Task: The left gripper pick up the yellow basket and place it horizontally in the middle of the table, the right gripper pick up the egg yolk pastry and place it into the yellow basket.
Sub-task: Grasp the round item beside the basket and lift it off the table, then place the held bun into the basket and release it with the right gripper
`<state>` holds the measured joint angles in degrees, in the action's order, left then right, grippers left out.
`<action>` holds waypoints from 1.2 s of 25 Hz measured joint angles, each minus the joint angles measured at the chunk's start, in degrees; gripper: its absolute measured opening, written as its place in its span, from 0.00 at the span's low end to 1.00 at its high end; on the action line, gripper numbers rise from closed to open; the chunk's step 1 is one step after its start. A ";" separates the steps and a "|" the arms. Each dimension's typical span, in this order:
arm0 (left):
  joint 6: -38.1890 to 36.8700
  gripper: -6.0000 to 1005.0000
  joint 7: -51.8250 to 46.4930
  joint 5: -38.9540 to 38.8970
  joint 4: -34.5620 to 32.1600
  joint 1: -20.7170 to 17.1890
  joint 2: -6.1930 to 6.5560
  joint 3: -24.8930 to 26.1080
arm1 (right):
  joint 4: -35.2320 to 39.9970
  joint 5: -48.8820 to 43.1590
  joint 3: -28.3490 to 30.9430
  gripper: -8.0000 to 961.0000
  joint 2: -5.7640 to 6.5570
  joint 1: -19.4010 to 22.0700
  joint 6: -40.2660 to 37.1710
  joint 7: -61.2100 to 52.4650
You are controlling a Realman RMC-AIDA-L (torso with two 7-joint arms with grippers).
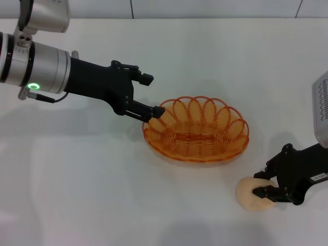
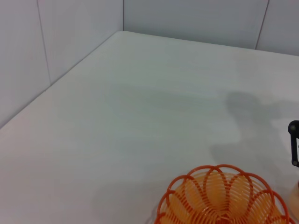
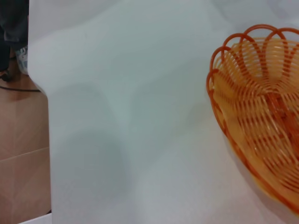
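The yellow basket (image 1: 224, 152) lies flat and empty near the middle of the white table (image 1: 92, 184), with its long side running left to right. It also shows in the left wrist view (image 2: 219, 189) and the right wrist view (image 3: 254, 112). My left gripper (image 1: 154, 95) is open just left of the basket, its lower finger (image 1: 154, 110) close to the basket's left rim. The egg yolk pastry (image 1: 247, 197) rests on the table in front of the basket's right end. My right gripper (image 1: 259, 183) is at the pastry, its fingers apart over the pastry's right side.
The table's back edge meets a grey wall (image 1: 205, 7). The right wrist view shows a table edge with brown floor (image 3: 21, 154) beyond it. Bare tabletop stretches left of and in front of the basket.
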<state>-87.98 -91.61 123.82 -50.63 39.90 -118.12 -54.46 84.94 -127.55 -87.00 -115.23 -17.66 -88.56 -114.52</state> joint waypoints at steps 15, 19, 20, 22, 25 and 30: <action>0.23 0.89 0.53 -0.48 -0.09 -1.00 0.17 0.15 | 3.78 0.40 2.43 0.20 0.01 0.16 -2.87 -1.20; 0.45 0.89 1.06 -0.59 -0.09 -1.36 0.16 0.20 | 5.33 0.97 4.93 0.16 0.01 -0.16 -4.14 -2.87; 0.47 0.89 1.17 -0.65 -0.09 -1.43 0.10 0.26 | 5.75 1.07 5.45 0.16 0.01 -0.21 -4.52 -3.10; 0.48 0.89 1.24 -0.72 -0.09 -1.47 0.06 0.29 | 7.29 1.48 6.58 0.15 0.02 -0.38 -5.38 -3.79; 0.46 0.89 1.26 -0.79 -0.09 -1.72 0.04 0.32 | 9.20 1.86 7.27 0.14 0.02 -1.36 -5.67 -5.19; 0.26 0.89 1.38 -1.87 -0.14 -2.25 0.02 0.33 | 8.61 1.88 7.02 0.12 -0.17 -5.02 -2.76 -6.65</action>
<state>-87.72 -90.23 121.95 -50.77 37.64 -118.10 -54.13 93.56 -125.68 -79.98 -115.39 -22.68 -91.31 -121.18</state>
